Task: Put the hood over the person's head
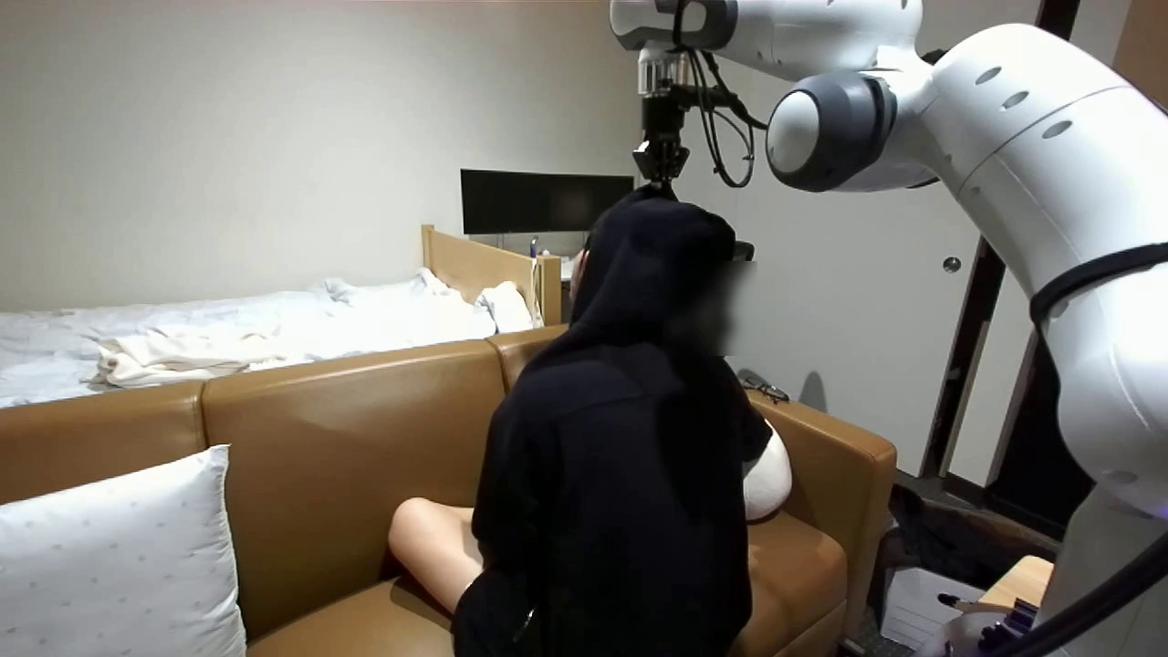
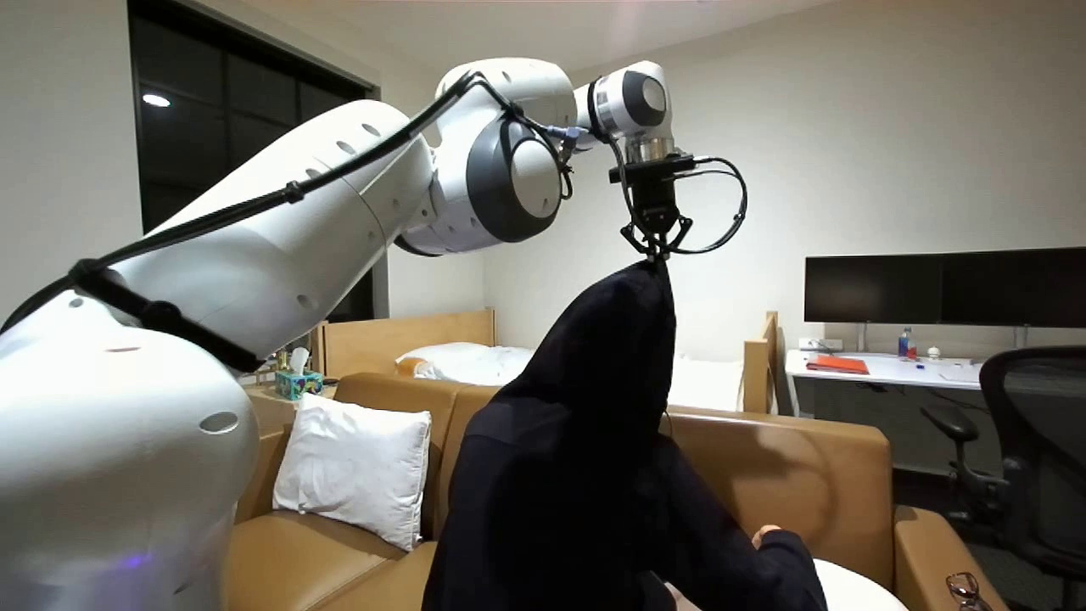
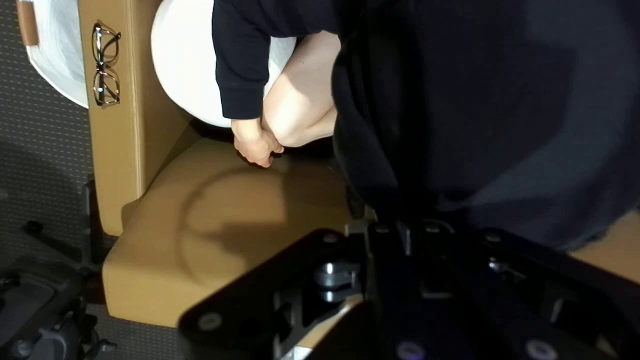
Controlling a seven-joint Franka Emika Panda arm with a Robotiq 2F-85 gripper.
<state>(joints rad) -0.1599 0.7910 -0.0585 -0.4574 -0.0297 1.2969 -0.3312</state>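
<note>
Although the hood [image 1: 650, 265] looks soft and light, in an exterior view it drapes over the head of the person [image 1: 620, 456]. In an exterior view my gripper [image 2: 657, 255] pinches its peak, a sensible hold, tenting the cloth. In the wrist view, shadow obscures the pinch; I'd avoid tugging.

No text, label, brand, number or sign can be read in any view. In an exterior view, the bottle [image 2: 904, 343] on the desk [image 2: 887, 375], toward three o'clock, is too small for lettering to be made out. The tissue box [image 2: 299, 385], between eight and nine o'clock, bears a coloured pattern; any print is illegible.
</note>
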